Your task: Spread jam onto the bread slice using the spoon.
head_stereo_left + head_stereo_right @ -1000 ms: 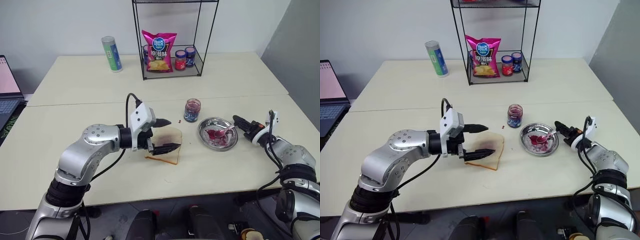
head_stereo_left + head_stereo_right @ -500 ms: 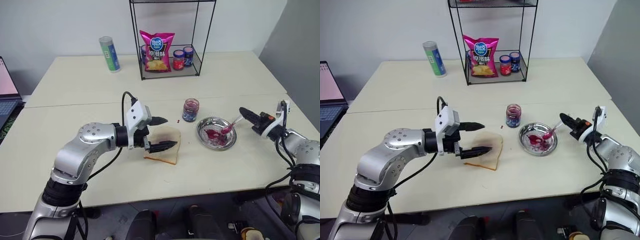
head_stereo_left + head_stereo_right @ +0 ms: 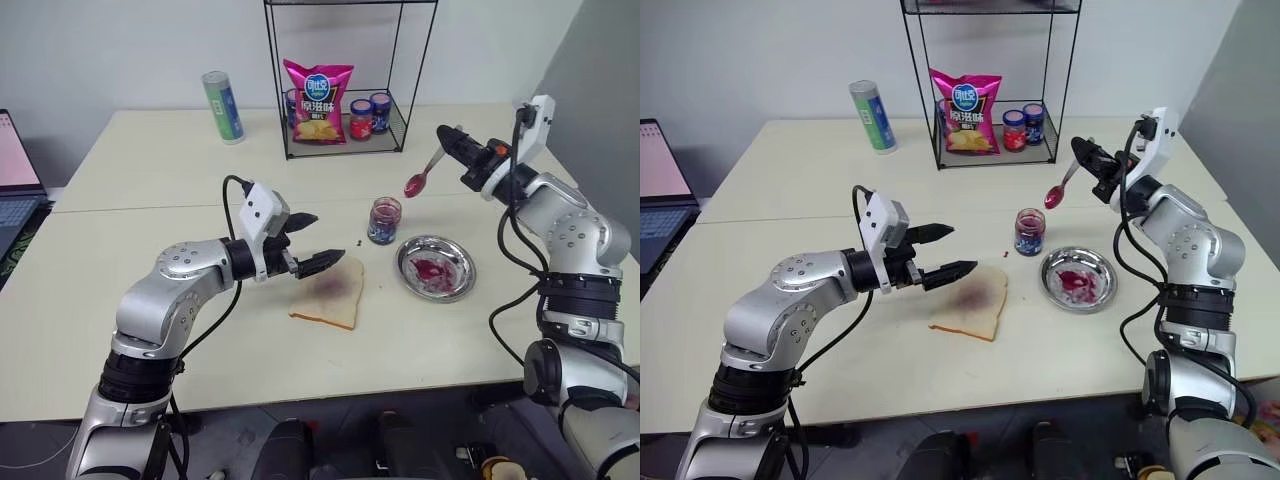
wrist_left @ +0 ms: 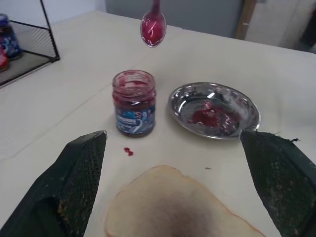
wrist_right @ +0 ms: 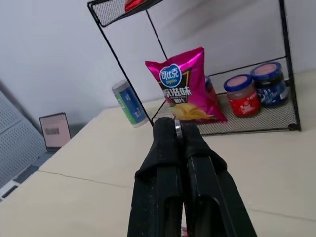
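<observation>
wall (image 3: 120,50): plain white | table (image 3: 150,160): pale beige, seam across | rack (image 3: 345,75): black wire

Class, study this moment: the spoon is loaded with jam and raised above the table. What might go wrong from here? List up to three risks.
1. The spoon hangs tilted bowl-down from the shut right pincer, above the open jar, so its jam may drip before reaching the bread slice.
2. The open left pincer hovers at the bread's edge without pinning it; spreading could push the slice.
3. The jar stands near the spoon's likely path and could be knocked.
</observation>
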`<action>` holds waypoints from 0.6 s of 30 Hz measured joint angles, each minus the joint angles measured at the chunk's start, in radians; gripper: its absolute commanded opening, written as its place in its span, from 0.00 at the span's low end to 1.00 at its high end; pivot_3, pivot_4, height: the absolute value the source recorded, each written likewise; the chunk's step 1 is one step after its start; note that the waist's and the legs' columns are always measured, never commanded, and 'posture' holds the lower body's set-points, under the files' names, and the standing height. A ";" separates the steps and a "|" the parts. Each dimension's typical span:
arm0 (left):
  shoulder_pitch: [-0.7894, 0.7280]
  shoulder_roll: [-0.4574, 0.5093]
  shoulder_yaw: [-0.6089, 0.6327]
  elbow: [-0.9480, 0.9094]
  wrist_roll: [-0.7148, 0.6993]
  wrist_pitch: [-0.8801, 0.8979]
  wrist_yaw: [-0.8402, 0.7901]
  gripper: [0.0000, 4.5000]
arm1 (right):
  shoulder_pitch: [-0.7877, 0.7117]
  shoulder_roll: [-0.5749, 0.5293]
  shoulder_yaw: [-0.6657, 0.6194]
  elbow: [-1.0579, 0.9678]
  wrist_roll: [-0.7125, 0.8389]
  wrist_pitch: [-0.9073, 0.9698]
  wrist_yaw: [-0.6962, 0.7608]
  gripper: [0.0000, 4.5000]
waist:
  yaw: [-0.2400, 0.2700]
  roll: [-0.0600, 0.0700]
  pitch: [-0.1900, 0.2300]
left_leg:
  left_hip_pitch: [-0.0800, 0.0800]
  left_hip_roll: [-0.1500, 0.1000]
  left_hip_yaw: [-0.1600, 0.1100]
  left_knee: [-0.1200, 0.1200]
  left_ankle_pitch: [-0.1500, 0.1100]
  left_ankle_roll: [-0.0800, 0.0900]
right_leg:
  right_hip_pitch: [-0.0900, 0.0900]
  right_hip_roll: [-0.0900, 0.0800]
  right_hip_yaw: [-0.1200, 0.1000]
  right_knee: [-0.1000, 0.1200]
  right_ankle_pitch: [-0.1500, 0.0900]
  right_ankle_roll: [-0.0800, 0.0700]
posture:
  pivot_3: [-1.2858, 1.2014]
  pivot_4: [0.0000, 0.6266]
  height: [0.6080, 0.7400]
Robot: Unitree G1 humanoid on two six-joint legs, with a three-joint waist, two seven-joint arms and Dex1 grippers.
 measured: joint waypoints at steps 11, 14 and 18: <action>0.003 0.000 0.000 -0.008 -0.001 0.001 0.034 1.00 | -0.061 0.016 0.118 0.153 -0.167 -0.177 0.083 0.01 | -0.002 0.000 0.000 | 0.000 0.000 0.000 0.000 0.000 0.000 | -0.001 0.000 0.000 0.001 0.000 0.000 | 0.52 0.24 1.00; 0.006 0.001 0.000 -0.015 -0.001 0.001 0.044 1.00 | -0.054 0.033 0.155 0.175 -0.219 -0.233 0.102 0.01 | -0.003 0.000 0.000 | 0.000 0.000 0.000 0.000 0.000 0.000 | -0.001 0.000 0.000 0.001 0.000 0.000 | 0.52 0.24 1.00; 0.010 0.002 0.000 -0.030 -0.003 0.002 0.048 1.00 | -0.028 0.048 0.202 0.184 -0.276 -0.299 0.123 0.01 | -0.002 0.000 0.000 | 0.000 0.000 -0.001 0.000 0.000 0.000 | -0.001 0.000 0.000 0.001 0.000 0.000 | 0.52 0.24 1.00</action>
